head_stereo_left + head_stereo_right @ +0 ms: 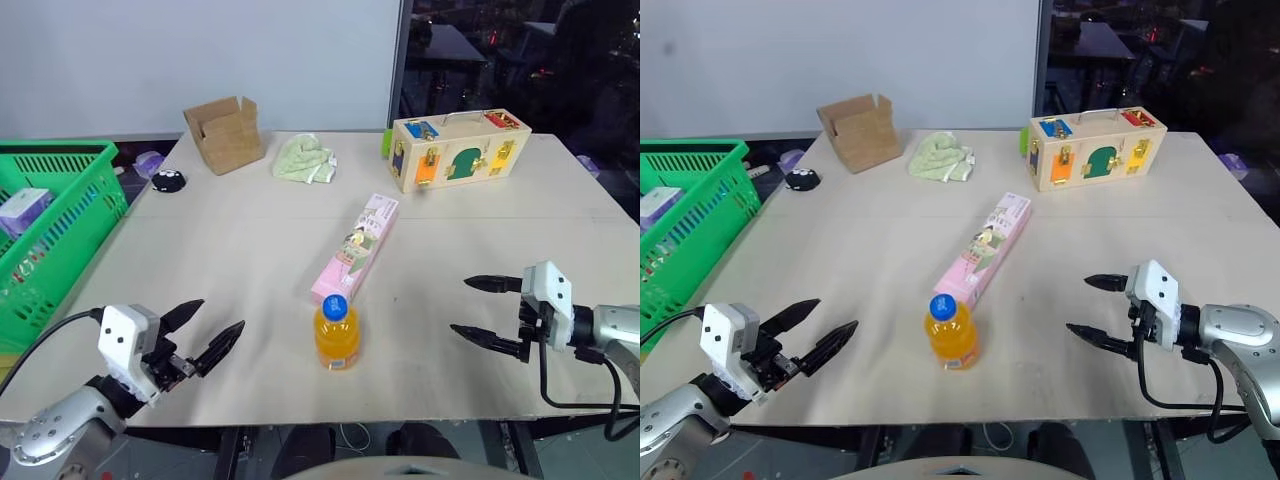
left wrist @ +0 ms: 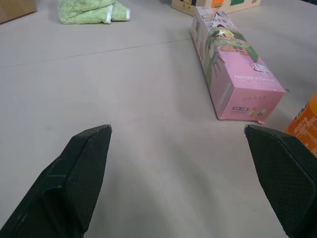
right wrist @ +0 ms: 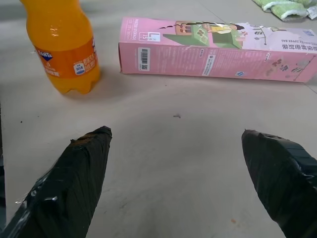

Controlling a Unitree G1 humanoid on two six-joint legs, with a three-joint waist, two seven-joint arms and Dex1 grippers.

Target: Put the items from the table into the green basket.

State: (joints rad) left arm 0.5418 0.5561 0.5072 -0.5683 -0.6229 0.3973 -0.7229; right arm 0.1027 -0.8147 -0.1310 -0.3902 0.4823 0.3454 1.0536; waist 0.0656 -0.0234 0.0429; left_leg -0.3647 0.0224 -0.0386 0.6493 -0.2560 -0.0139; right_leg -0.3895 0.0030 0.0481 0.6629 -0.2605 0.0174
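Near the table's [image 1: 250, 250] front edge, both claws [image 1: 213, 333] [image 1: 478, 308] gape wide, empty.

Two black fingers [image 2: 79, 173] of the left gripper [image 2: 178, 148] stand wide apart with nothing between them. Under them is the pale table [image 2: 124, 89]. A long pink carton [image 2: 233, 74] with pictures lies flat on it, ahead of the fingers. Just beside its near end is the edge of an orange bottle [image 2: 303, 126]. Far off lies a folded green cloth [image 2: 91, 11]
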